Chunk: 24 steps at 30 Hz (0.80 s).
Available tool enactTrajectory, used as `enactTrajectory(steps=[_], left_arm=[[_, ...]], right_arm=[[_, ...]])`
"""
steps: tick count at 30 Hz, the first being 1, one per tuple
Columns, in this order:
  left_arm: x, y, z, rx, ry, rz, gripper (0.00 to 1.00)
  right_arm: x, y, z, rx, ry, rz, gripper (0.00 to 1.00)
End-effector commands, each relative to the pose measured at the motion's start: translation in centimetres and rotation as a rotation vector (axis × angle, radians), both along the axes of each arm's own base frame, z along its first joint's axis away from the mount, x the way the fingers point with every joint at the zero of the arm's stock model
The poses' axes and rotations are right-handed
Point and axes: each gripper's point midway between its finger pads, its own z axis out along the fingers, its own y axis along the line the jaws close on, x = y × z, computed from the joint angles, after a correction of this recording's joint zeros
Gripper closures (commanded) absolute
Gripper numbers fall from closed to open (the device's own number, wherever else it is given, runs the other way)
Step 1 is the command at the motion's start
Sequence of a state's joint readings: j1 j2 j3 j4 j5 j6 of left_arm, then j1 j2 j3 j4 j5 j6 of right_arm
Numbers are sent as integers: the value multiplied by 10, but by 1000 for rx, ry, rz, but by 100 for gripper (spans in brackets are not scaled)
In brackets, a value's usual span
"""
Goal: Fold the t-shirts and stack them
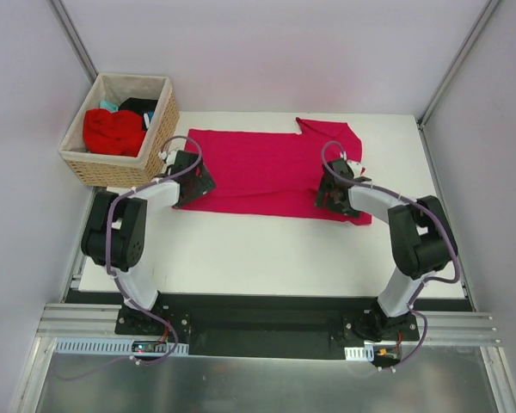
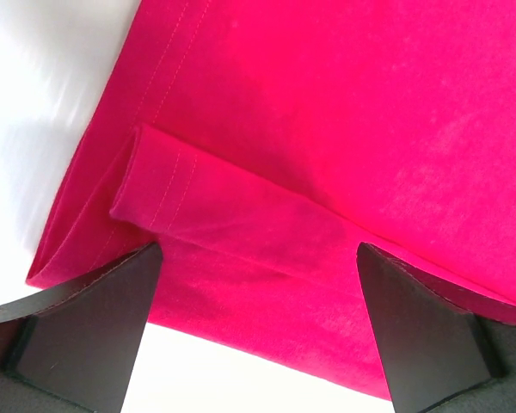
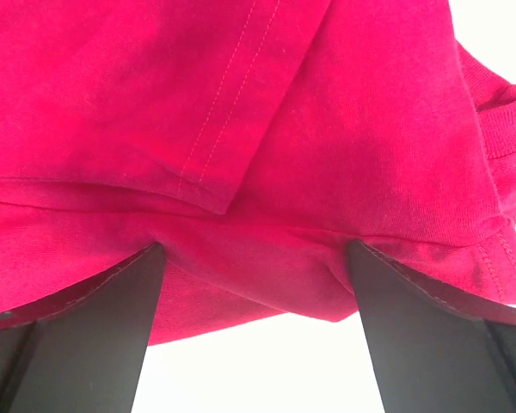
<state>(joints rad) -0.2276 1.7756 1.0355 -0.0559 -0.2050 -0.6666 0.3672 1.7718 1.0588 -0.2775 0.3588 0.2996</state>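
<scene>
White table fills the cell between pale walls. On its far half the crimson-pink t-shirt lies spread flat as a wide band running left to right. Its near edge is roughly straight, and 1 short sleeve sticks out at the far right.

The cloth is a soft, matte knit. In the left wrist view a flap is folded back over the body of the shirt, with 2 rows of stitching along the hem. The right wrist view shows a stitched hem lying over a bunched ridge of cloth, with a ribbed collar edge at the right.

The left gripper sits over the shirt's near left corner. Its 2 dark fingers are spread wide, holding nothing, and the folded flap lies between them. The right gripper sits over the near right corner, also released, with its jaws wide apart either side of the bunched ridge.

Both arms reach in from the near edge and hide part of each corner from above.

At the far left corner of the table, just beside the shirt, stands a woven wicker basket. It is rectangular with pale inner walls. Inside it a crumpled red t-shirt fills the near part, with a black one and a teal one behind it.
</scene>
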Motion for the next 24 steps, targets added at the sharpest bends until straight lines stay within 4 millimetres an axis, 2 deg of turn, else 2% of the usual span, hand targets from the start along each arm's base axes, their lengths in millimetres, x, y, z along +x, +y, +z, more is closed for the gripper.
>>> enactTrajectory(steps=[1,3,5,6,7,9,10,12,13,15,17,20,24], left_arm=[[-57,6,-16,11,111,49,1],[-74,1,-19,-2,126,27,1],[-82,-4,-10,-15,102,23,1],[-94,-7,-15,-10,117,8,1],[-98,-8,-10,-24,105,17,1],[-116,-8,-15,-24,128,15,1],[-123,-12,-11,-27,120,8,1],[-139,-10,-14,-17,136,15,1],[-143,-13,-8,-18,114,8,1],[-163,-8,-14,-7,147,23,1],[-174,-6,-9,-3,139,29,1],[-188,-1,-7,-3,134,45,1],[-185,-3,12,-23,76,39,1]], right_arm=[[-43,-4,-1,-15,74,-9,9],[-57,-7,1,-21,83,-11,9],[-67,-7,2,-25,88,-9,8],[-72,-8,6,-17,80,-21,8],[-82,-9,3,-14,94,-19,8],[-93,-9,8,-6,87,-26,8],[-101,-12,6,-11,97,-26,9],[-112,-15,10,-19,92,-28,8],[-116,-16,17,-10,68,-31,8],[-130,-23,19,-23,73,-35,8],[-138,-26,26,-12,50,-39,8],[-151,-32,30,-21,47,-42,8],[-151,-29,42,-26,-2,-33,8]])
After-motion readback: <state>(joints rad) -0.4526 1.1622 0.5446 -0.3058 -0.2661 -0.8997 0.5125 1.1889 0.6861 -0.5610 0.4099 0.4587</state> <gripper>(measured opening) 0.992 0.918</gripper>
